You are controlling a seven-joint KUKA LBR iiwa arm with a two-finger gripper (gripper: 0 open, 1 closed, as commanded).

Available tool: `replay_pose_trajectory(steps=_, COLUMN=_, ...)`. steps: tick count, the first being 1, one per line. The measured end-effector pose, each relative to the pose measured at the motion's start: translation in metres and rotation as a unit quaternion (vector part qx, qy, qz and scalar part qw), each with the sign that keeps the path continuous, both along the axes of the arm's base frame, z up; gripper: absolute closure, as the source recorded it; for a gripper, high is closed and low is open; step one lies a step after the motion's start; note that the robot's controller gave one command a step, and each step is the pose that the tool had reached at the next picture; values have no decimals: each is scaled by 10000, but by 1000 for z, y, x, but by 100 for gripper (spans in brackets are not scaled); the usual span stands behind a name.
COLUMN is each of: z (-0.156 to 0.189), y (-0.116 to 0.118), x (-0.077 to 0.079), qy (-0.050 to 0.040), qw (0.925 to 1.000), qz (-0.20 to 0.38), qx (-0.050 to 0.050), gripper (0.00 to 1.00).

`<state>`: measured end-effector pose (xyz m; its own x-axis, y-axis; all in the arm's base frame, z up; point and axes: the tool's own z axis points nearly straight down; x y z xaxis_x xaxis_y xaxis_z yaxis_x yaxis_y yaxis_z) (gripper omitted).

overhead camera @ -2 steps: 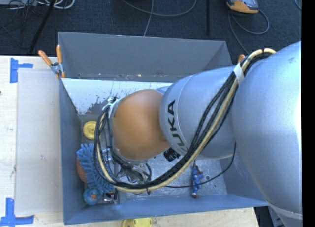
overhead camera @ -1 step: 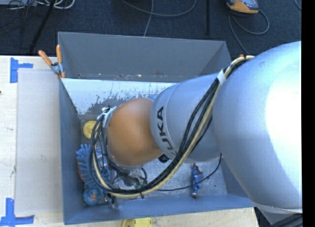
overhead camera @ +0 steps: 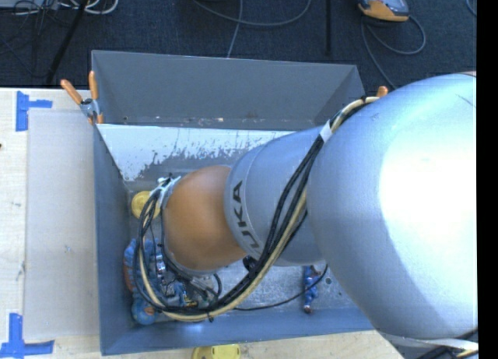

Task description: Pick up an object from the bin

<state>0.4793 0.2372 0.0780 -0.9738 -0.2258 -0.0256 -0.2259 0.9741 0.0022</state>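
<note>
The arm (overhead camera: 389, 209) reaches into the lower left of the bin (overhead camera: 226, 93). Its orange cover (overhead camera: 194, 221) and cables (overhead camera: 148, 252) mask the gripper (overhead camera: 173, 291), so I cannot tell whether it is wide, narrow or holding anything. A blue thing (overhead camera: 142, 312) lies just beside it in the corner, with a yellow thing (overhead camera: 138, 203) above. A small blue piece (overhead camera: 310, 287) sits well apart at lower right.

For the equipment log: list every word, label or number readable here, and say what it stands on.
"UKA": black letters on the grey arm, next to its orange cover; anything before the U is hidden.
Loose things in the bin: no lettering can be read on them.
</note>
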Motion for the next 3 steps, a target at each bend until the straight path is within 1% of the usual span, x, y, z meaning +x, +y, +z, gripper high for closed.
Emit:
replay_pose_trajectory(steps=2, z=2, y=0, x=0, qy=12, qw=10000, qz=-6, qx=-4, gripper=100)
replay_pose_trajectory(steps=3, z=12, y=0, x=-1, qy=63, qw=10000, qz=-3, qx=-23, gripper=100)
